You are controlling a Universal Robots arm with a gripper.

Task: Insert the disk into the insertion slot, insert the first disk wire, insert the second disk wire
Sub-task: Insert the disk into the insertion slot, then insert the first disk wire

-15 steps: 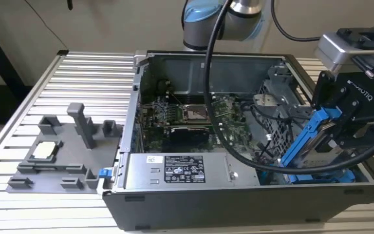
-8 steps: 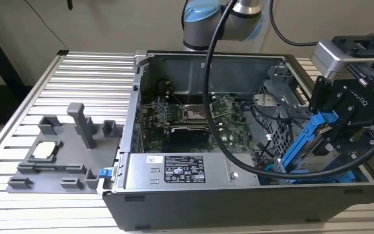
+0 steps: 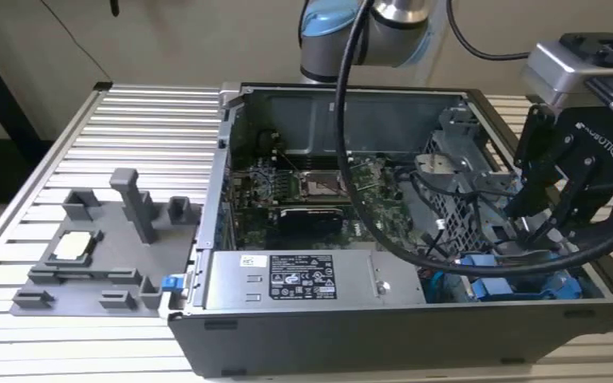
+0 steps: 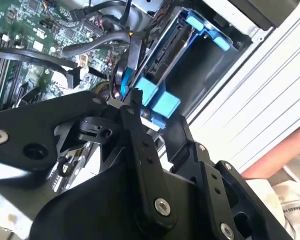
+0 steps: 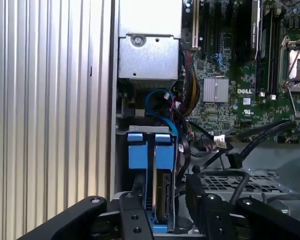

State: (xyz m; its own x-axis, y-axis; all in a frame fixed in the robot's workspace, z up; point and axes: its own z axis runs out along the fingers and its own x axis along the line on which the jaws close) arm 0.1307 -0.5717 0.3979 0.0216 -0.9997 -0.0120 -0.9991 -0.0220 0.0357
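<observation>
With the one disk (image 5: 162, 197) standing edge-on in the slot (image 4: 207, 70) between its two blue tabs (image 5: 135, 150), the single claw (image 3: 532, 227) sits over it, clamped or loose I cannot tell, and should probably press squarely along the slot, keeping the loose black wires (image 5: 250, 140) clear.
</observation>
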